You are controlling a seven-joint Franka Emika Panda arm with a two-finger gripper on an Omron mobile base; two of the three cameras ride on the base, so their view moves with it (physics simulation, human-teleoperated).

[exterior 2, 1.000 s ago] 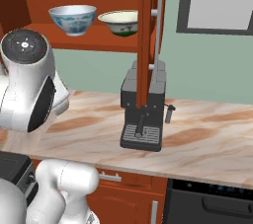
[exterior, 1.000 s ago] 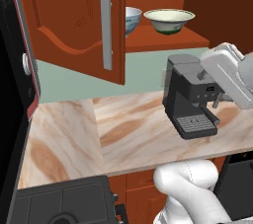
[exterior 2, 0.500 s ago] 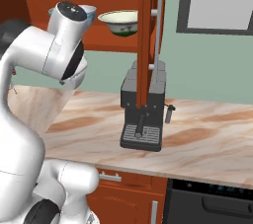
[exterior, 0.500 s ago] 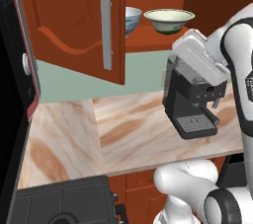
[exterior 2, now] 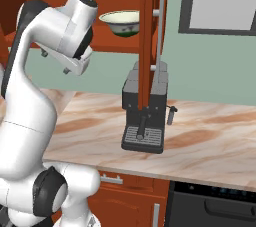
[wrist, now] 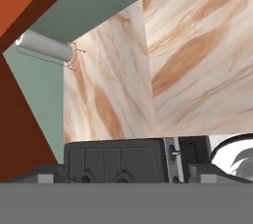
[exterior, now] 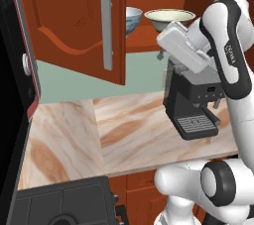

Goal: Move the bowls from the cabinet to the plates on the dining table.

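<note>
Cream bowl w/ green band point(exterior: 169, 19) & grey-blue bowl point(exterior: 132, 19) sit side by side on shelf of open cabinet point(exterior: 74, 21), above coffee machine point(exterior: 194, 104) on marble counter point(exterior: 119, 130). Gripper point(exterior: 166, 45) raised just below shelf, jaws apart, nothing held.

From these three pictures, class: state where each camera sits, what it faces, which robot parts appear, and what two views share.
Left base view: behind-left, facing the open cabinet; arm at right.
Right base view: behind-right, facing the counter; arm at left.
Hand view: on the hand, looking down at the counter; end effector open.
Shared: cream bowl, coffee machine.
</note>
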